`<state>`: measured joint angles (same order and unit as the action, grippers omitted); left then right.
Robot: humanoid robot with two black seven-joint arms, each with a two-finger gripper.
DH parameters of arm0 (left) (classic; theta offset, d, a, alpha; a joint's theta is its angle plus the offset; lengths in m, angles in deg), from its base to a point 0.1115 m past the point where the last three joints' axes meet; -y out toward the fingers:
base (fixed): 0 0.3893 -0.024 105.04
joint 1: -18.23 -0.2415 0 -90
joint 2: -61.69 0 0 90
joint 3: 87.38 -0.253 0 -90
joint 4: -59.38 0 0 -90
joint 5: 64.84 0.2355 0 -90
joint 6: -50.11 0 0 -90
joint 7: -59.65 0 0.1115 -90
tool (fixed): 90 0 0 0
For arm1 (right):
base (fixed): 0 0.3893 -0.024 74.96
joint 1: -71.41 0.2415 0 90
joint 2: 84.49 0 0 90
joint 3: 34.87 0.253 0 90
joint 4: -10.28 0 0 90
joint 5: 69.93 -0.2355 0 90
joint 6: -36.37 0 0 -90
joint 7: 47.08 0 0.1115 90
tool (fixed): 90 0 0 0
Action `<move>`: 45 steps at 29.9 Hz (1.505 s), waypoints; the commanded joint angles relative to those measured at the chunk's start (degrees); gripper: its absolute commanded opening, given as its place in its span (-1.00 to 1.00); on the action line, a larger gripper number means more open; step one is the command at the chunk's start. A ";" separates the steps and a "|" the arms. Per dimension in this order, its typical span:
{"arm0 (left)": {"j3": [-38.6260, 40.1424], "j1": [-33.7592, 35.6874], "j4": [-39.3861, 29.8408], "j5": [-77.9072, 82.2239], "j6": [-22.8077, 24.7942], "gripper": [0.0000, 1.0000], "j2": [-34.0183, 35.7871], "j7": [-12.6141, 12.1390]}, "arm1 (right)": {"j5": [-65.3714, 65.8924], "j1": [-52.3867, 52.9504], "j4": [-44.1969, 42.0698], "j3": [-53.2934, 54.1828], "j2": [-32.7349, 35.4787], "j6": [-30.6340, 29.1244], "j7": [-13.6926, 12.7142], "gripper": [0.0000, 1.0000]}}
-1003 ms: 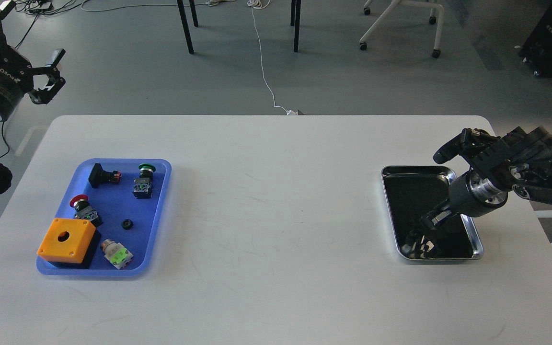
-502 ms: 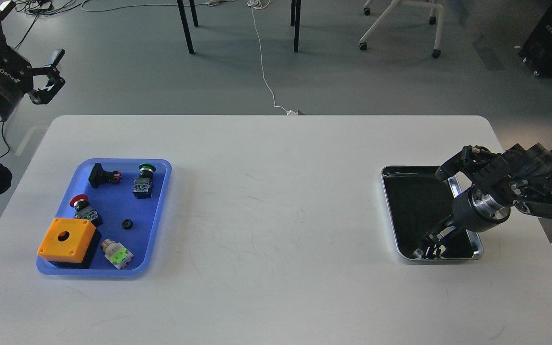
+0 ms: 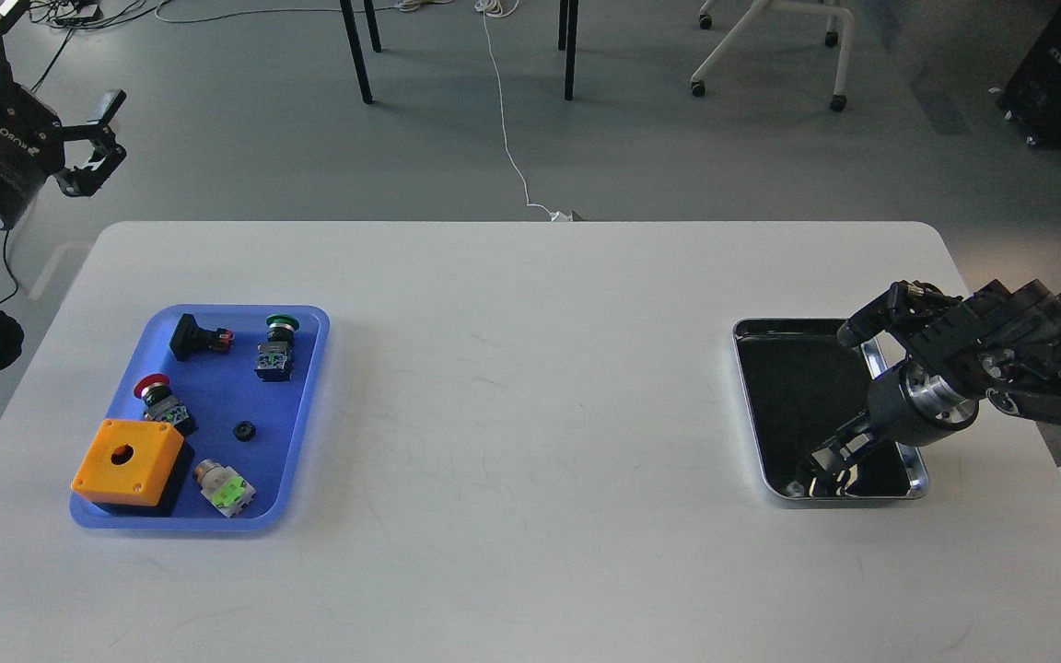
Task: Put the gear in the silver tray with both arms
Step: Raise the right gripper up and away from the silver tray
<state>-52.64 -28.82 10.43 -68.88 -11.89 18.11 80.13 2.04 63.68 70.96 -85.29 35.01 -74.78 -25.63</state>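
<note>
Head view shows the silver tray (image 3: 752, 387) near the bench's right edge, the right gripper (image 3: 816, 474) dipped into its near end, fingers too dark to tell. Left gripper (image 3: 56, 97) hangs beyond the far-left corner, fingers apart.

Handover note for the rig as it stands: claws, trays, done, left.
Right claw: down inside the silver tray at its near end; dark against the mirrored bottom, so open or shut cannot be told.
Left claw: open, held off the table's far-left corner, holding nothing.
Blue tray on the left holds the orange box, three push buttons, a black switch part and a small black gear-like ring.
Done: unclear; no gear can be made out in the silver tray.
Left: confirm whether a gear sits under the right claw; if not, the black ring is the likely piece to carry across.
</note>
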 commanded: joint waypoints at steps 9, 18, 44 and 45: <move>-0.02 2.22 0.00 0.35 0.00 0.96 0.34 0.09 | -2.27 1.75 -1.97 22.34 8.02 -0.38 -0.09 0.87; -0.28 5.31 0.00 8.96 0.00 0.95 0.16 -0.18 | -9.75 -3.97 -2.33 36.88 8.38 -0.39 0.00 0.93; -14.51 7.07 -23.12 96.12 -8.30 0.89 0.08 0.09 | -70.11 -31.56 -16.92 84.96 -6.74 1.90 -0.09 0.98; -15.83 6.98 -23.12 100.07 -9.79 0.89 -0.01 0.35 | -72.30 -32.43 -16.74 85.05 -6.65 1.64 -0.09 0.98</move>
<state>-65.37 -21.75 -12.63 22.33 -18.63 18.39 80.07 -63.74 33.38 54.04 -0.53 28.00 -72.74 -25.68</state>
